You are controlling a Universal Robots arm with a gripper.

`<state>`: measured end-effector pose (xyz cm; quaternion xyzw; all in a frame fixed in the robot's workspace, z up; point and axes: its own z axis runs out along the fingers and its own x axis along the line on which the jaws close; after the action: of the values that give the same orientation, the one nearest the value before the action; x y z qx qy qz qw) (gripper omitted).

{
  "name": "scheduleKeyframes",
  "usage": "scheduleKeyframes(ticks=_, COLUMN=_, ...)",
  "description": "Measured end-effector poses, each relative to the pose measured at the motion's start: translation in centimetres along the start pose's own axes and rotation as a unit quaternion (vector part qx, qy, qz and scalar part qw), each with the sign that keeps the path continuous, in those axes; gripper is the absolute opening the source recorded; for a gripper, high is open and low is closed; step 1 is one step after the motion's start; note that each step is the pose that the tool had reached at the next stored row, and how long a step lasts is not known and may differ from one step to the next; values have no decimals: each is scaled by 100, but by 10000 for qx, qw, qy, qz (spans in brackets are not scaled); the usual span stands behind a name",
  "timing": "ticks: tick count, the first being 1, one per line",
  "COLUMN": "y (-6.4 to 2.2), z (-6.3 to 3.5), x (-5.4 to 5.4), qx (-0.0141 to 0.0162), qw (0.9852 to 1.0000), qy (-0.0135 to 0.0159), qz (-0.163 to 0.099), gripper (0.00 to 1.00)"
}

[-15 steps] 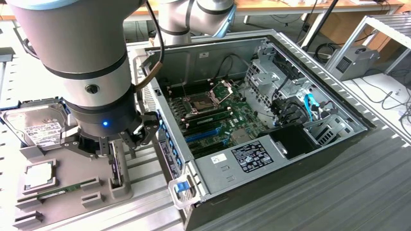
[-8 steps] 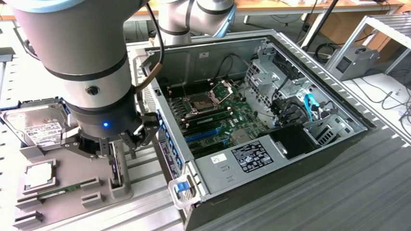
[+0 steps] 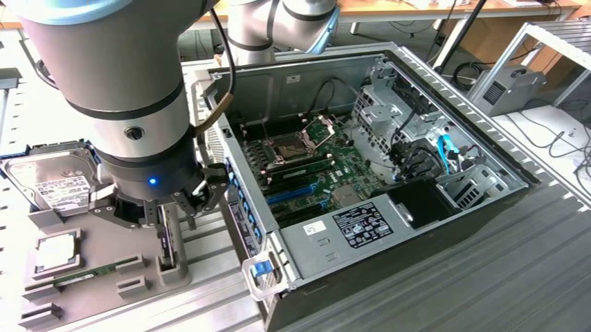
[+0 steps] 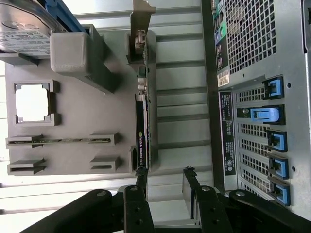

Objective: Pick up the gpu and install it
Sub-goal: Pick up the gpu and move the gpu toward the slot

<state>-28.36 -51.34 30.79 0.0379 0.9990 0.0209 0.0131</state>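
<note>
Jaws spread wide, empty, hanging just above the thin, flat gpu (image 4: pixel 140 136), which stands on edge in a grey plastic slotted tray (image 4: pixel 92 116) beneath them. Judged best: centre card between jaws, pinch flat faces squarely. Card: dark face, pale lettering, metal bracket at far end.

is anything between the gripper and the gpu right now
Nothing visible does: the open black gripper hangs close over the thin, flat, dark gpu card, which stands on edge in its grey holder tray.
</note>
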Motion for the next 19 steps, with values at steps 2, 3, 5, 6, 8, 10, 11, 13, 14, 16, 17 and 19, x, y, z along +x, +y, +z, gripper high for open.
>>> scheduleKeyframes(ticks=2, y=0, z=5, x=0, qx=0, qw=10000, qy=0, qz=0, gripper=42)
scheduleKeyframes(ticks=3, y=0, z=8, x=0, qx=0, qw=10000, qy=0, qz=0, gripper=42)
scheduleKeyframes(ticks=5, y=0, z=13, x=0, qx=0, qw=10000, qy=0, qz=0, gripper=42)
scheduleKeyframes(ticks=6, y=-1, z=16, x=0, qx=0, qw=10000, qy=0, qz=0, gripper=42)
scheduleKeyframes(ticks=8, y=-1, z=22, x=1, qx=0, qw=10000, qy=0, qz=0, gripper=42)
scheduleKeyframes(ticks=10, y=-1, z=29, x=1, qx=0, qw=10000, qy=0, qz=0, gripper=42)
scheduleKeyframes(ticks=11, y=-1, z=33, x=1, qx=0, qw=10000, qy=0, qz=0, gripper=42)
scheduleKeyframes(ticks=13, y=-2, z=41, x=1, qx=0, qw=10000, qy=0, qz=0, gripper=42)
scheduleKeyframes(ticks=14, y=-2, z=44, x=1, qx=0, qw=10000, qy=0, qz=0, gripper=42)
scheduleKeyframes(ticks=16, y=-2, z=49, x=1, qx=0, qw=10000, qy=0, qz=0, gripper=42)
scheduleKeyframes(ticks=17, y=-2, z=52, x=1, qx=0, qw=10000, qy=0, qz=0, gripper=42)
scheduleKeyframes(ticks=19, y=-2, z=58, x=1, qx=0, qw=10000, qy=0, qz=0, gripper=42)
